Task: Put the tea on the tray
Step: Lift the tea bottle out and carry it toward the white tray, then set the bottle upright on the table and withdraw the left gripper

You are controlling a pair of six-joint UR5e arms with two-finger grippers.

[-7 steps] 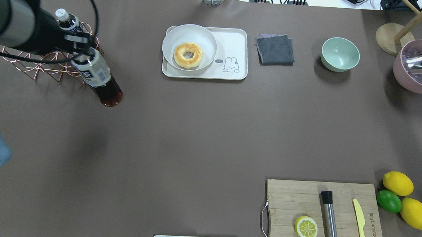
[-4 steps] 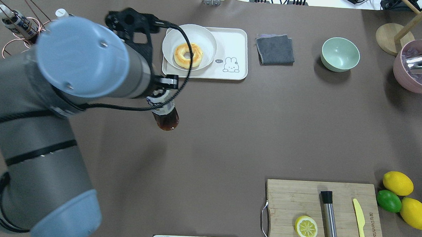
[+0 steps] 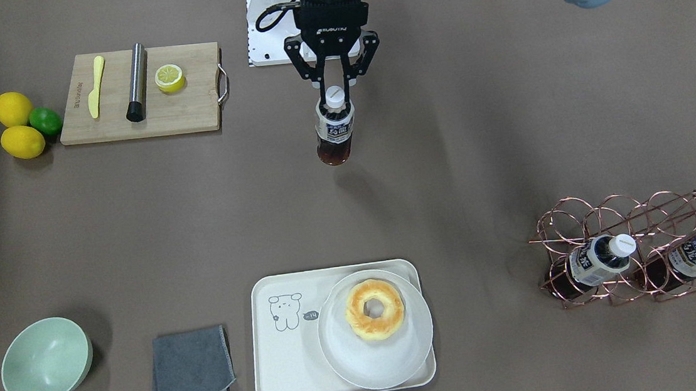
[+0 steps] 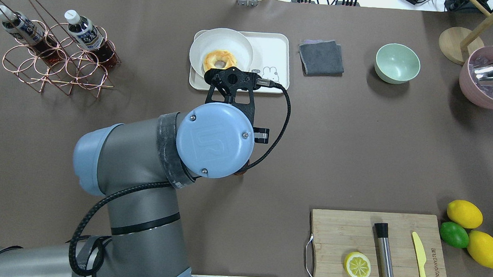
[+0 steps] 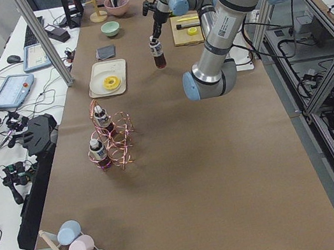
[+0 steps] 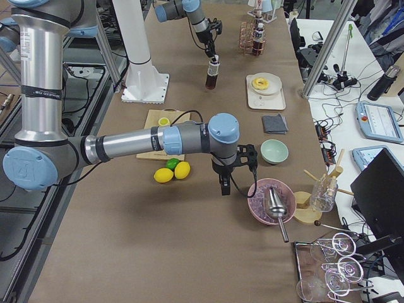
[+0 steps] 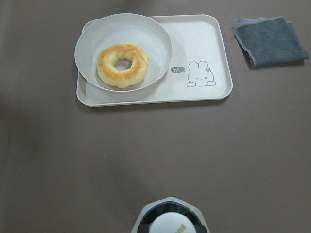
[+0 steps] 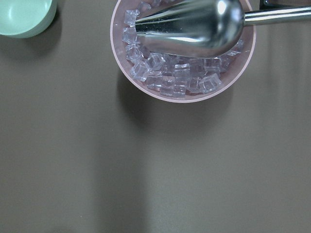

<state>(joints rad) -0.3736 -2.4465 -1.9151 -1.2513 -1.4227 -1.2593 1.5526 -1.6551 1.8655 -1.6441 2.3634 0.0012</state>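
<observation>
My left gripper (image 3: 334, 96) is shut on the white cap of a tea bottle (image 3: 335, 130) that hangs upright over the table's middle, near the robot's side. In the overhead view my arm hides it; the left wrist view shows only its cap (image 7: 170, 224). The cream tray (image 3: 286, 352) lies ahead across the table, also in the overhead view (image 4: 276, 51) and the left wrist view (image 7: 194, 48). A white plate (image 3: 400, 361) with a donut (image 3: 374, 310) fills one half of it. My right gripper (image 6: 225, 183) hangs by the ice bowl; it is empty, but I cannot tell whether it is open or shut.
Two more tea bottles (image 4: 18, 23) (image 4: 85, 31) lie in a copper wire rack (image 4: 56, 67) at far left. A grey cloth (image 4: 321, 57) and green bowl (image 4: 397, 63) lie right of the tray. A pink ice bowl (image 4: 485, 98), a cutting board (image 4: 343, 232) and lemons (image 4: 464, 213) are at right.
My left arm has carried the tea bottle from beside the wire rack to the right and nearer the robot's side. Both other bottles now show in the rack.
</observation>
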